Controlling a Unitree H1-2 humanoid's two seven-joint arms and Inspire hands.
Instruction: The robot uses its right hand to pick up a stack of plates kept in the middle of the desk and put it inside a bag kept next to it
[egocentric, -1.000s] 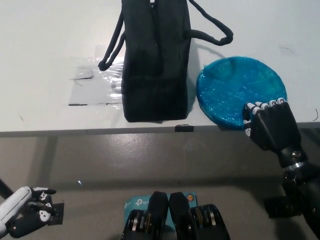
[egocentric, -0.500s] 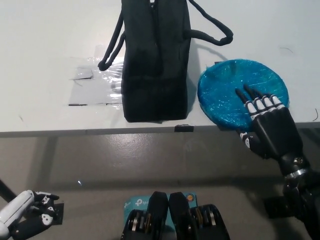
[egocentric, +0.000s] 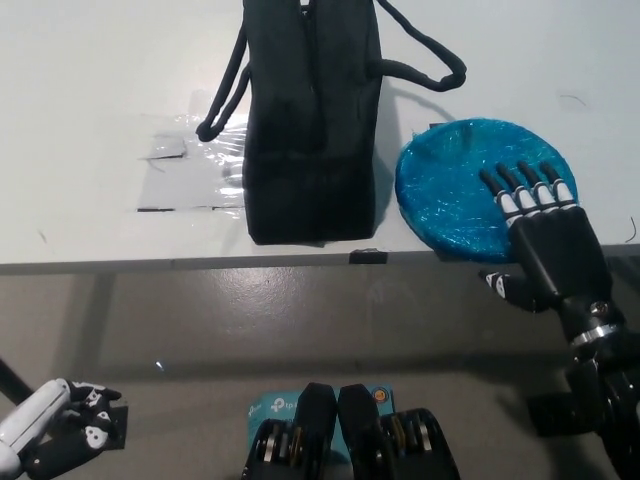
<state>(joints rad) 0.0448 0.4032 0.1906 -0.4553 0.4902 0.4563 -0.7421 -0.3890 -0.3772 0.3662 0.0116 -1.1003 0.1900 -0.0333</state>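
Observation:
A blue stack of plates (egocentric: 465, 185) wrapped in shiny film lies on the white desk (egocentric: 90, 80), its near rim at the desk's front edge. My black right hand (egocentric: 545, 235) lies over the stack's near right part, open, fingers spread flat on top, thumb below the desk edge. A black bag (egocentric: 312, 115) stands just left of the plates, its handles (egocentric: 420, 60) drooping to both sides. My white left hand (egocentric: 50, 435) rests low at the lower left, below the desk, fingers curled.
A clear plastic sheet with tape marks (egocentric: 185, 170) lies on the desk left of the bag. The desk's front edge (egocentric: 150, 265) runs across the middle of the view, with grey floor below it.
My right hand has risen from the stack's front rim onto its top, fingers now spread over the plates. The stack shifted slightly. The left hand sank a little lower.

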